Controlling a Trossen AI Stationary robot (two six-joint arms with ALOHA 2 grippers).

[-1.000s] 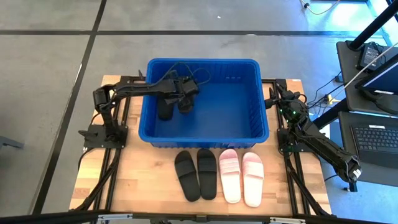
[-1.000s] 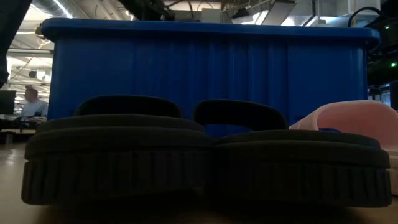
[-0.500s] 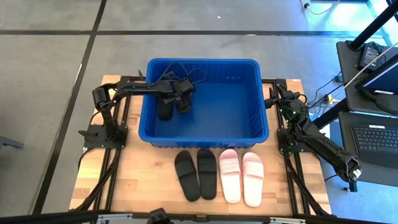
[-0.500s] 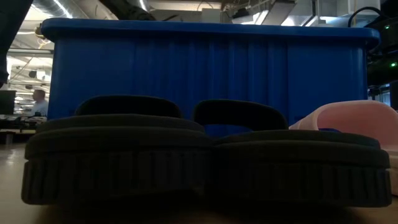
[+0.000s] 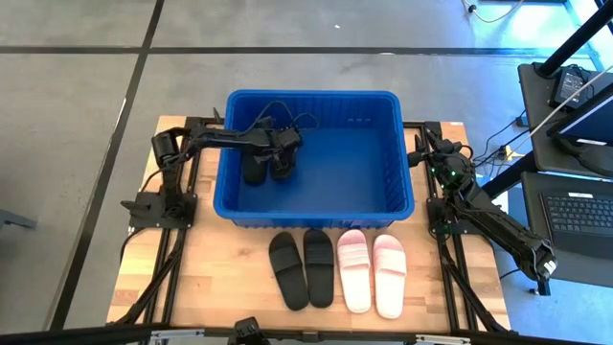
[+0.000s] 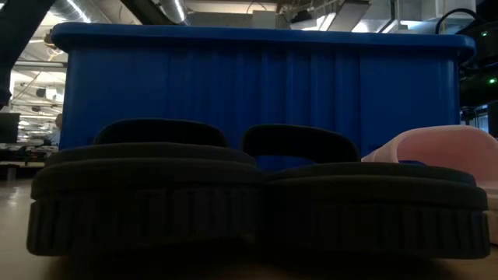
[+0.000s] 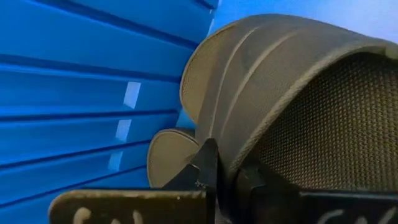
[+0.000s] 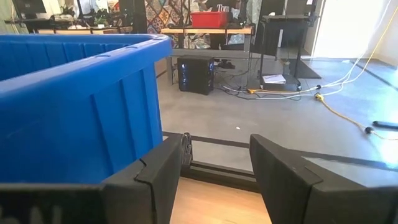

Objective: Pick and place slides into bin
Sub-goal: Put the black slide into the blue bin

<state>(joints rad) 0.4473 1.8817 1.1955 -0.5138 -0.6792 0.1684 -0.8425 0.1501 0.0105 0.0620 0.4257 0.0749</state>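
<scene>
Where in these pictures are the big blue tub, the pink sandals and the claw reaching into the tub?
bin (image 5: 402, 153), high view, right wall's rim.
pink slides (image 5: 355, 273), high view, left sandal's footbed.
left gripper (image 5: 283, 163), high view, fingertips, shut on a black slide (image 7: 298, 93), left wrist view, strap.

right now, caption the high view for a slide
Left gripper holds a black sandal inside the blue bin; four sandals wait.

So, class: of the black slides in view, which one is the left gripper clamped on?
The black slide inside the bin, pinched by its strap in the shut left gripper. Another black one lies beside it; the other two black ones sit on the table.
</scene>
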